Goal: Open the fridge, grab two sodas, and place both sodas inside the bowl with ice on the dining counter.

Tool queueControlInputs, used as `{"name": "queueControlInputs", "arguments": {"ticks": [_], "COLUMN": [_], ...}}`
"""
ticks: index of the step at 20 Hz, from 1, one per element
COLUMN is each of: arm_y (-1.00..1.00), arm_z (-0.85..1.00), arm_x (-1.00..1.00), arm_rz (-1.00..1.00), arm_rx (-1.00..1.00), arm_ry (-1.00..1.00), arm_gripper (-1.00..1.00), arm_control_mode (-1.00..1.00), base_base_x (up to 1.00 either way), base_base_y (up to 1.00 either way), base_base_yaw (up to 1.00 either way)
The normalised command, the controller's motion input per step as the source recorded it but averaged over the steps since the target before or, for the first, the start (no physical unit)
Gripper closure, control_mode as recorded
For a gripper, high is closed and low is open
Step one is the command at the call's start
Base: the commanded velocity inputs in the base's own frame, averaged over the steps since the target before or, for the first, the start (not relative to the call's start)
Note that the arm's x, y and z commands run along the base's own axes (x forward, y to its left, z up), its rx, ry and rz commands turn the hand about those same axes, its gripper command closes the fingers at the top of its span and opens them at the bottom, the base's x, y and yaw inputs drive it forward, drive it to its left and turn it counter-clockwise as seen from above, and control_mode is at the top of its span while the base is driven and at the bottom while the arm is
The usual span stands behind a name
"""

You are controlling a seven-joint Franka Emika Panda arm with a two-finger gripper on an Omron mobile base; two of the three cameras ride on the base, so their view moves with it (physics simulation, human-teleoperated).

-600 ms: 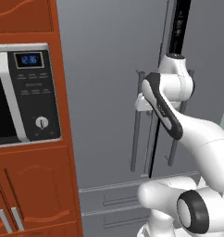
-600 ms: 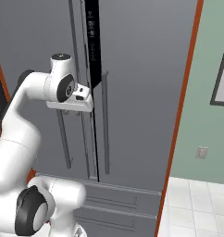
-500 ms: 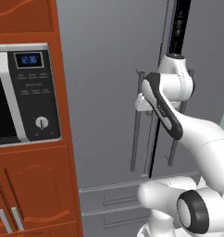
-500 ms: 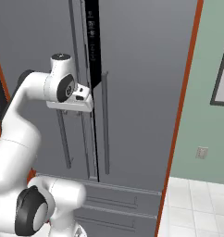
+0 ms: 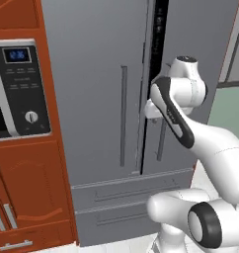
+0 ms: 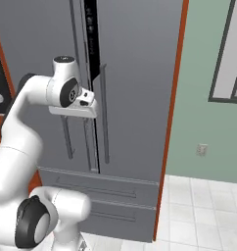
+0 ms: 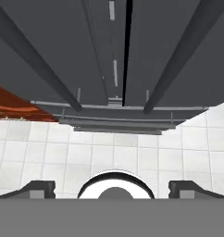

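The grey fridge (image 5: 92, 74) stands in front of me with both doors shut. My gripper (image 5: 150, 111) hangs open close to the doors, between the left handle (image 5: 123, 113) and the right handle (image 5: 161, 143), pointing down. From the right, the gripper (image 6: 74, 113) sits just left of the door seam. In the hand view the gripper (image 7: 113, 187) holds nothing, and the two handles (image 7: 40, 60) (image 7: 178, 60) run as dark bars either side of the seam (image 7: 127, 46). The sodas, the bowl with ice and the dining counter are out of view.
A red-brown cabinet (image 5: 32, 178) with a microwave (image 5: 18, 89) adjoins the fridge on the left. Lower fridge drawers (image 5: 121, 190) sit under the doors. To the right are a green wall (image 6: 203, 98) and white floor tiles (image 6: 203, 206).
The whole scene has slid left in both base views, so the base has moved right. The gripper, earlier at the left door's handle, now sits by the seam, still open.
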Motion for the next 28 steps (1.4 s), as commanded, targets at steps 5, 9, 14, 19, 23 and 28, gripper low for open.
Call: {"name": "queueControlInputs", "arguments": {"ticks": [5, 9, 14, 19, 23, 28], "arm_y": [0.00, 0.00, 0.00, 0.00, 0.00, 0.00], "arm_z": [0.00, 0.00, 0.00, 0.00, -0.12, -0.10], "arm_x": [0.00, 0.00, 0.00, 0.00, 0.32, 0.66], "arm_rz": [0.00, 0.00, 0.00, 0.00, 0.02, 0.04], "arm_rx": [0.00, 0.00, 0.00, 0.00, 0.03, 0.08], "arm_ry": [0.00, 0.00, 0.00, 0.00, -0.14, -0.37], "arm_gripper": [-1.00, -1.00, -1.00, -1.00, -1.00, -1.00], "arm_control_mode": [1.00, 1.00, 1.00, 1.00, -1.00, -1.00], "base_base_x": [-0.48, -0.29, -0.28, -0.06, 0.00, 0.00], "base_base_y": [-0.14, -0.04, -0.02, 0.00, 0.00, 0.00], "base_base_yaw": [-0.01, 0.00, 0.00, 0.00, 0.00, 0.00]}}
